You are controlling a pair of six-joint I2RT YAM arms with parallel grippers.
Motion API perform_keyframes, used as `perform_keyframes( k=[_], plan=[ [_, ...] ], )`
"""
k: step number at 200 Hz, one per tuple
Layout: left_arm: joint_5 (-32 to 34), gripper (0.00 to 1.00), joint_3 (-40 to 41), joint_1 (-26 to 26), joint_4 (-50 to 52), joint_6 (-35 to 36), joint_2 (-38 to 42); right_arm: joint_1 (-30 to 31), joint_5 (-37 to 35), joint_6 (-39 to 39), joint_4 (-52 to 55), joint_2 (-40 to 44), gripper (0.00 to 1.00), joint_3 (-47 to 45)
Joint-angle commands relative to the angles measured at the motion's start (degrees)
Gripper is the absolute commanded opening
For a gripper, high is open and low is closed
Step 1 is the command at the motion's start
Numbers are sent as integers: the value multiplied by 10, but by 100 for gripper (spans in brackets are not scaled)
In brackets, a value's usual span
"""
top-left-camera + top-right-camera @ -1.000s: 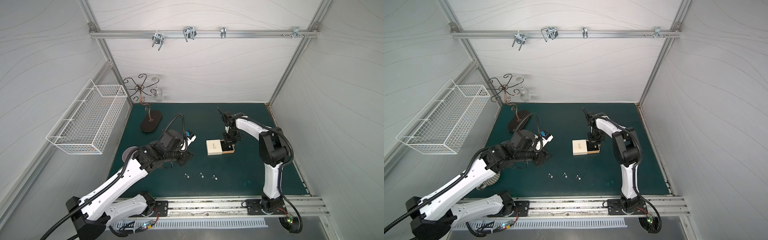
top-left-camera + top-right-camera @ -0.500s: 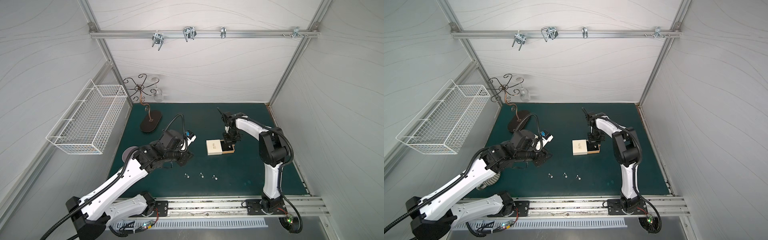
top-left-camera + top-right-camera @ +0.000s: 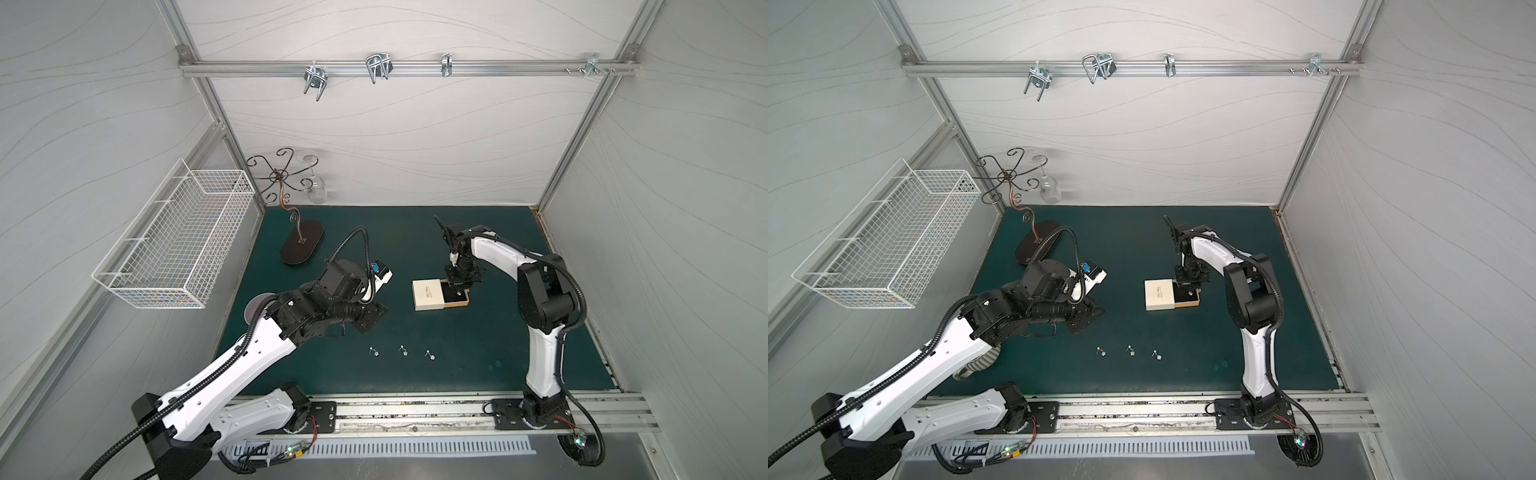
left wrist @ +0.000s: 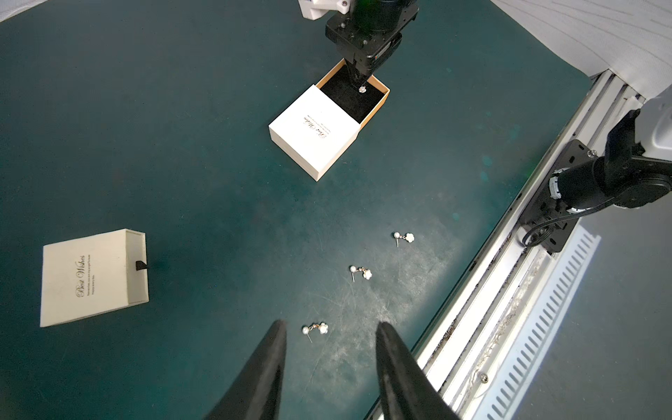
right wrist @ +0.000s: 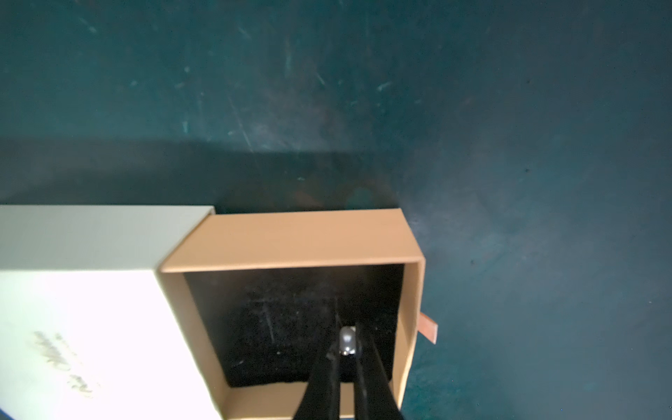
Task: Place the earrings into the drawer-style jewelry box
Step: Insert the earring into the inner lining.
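The jewelry box (image 3: pixel 428 295) lies mid-mat, a white sleeve with its tan, black-lined drawer (image 5: pixel 291 240) pulled out. My right gripper (image 5: pixel 347 329) points down into the drawer, shut on one earring (image 5: pixel 346 342). In the left wrist view this earring (image 4: pixel 362 89) hangs at the finger ends just above the lining. Three more earrings (image 3: pixel 375 352) (image 3: pixel 404 351) (image 3: pixel 430 355) lie in a row on the green mat near the front. My left gripper (image 4: pixel 329 325) hovers open above the mat, with the nearest earring (image 4: pixel 315 329) between its fingertips' line of sight.
A second cream box (image 4: pixel 94 276), closed, lies on the mat by the left arm. A dark stand (image 3: pixel 301 245) with a hanging glass (image 3: pixel 316 191) is at the back left. A wire basket (image 3: pixel 174 245) hangs on the left wall. The metal rail (image 3: pixel 415 415) runs along the front edge.
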State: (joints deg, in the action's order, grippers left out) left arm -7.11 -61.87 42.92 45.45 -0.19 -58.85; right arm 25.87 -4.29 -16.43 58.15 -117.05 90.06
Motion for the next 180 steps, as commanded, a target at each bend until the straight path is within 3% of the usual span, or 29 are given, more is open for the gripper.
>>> perform_keyframes(
  k=[1, 119, 180],
  plan=[
    [-7, 45, -2, 2, -23, 9, 12, 4, -13, 7, 22, -10, 3, 15],
    [-7, 45, 1, 2, -24, 9, 18, 17, -14, 1, 20, -27, 5, 20],
    [-7, 45, 1, 2, -24, 9, 18, 16, -10, 3, 21, -27, 17, 21]
  ],
)
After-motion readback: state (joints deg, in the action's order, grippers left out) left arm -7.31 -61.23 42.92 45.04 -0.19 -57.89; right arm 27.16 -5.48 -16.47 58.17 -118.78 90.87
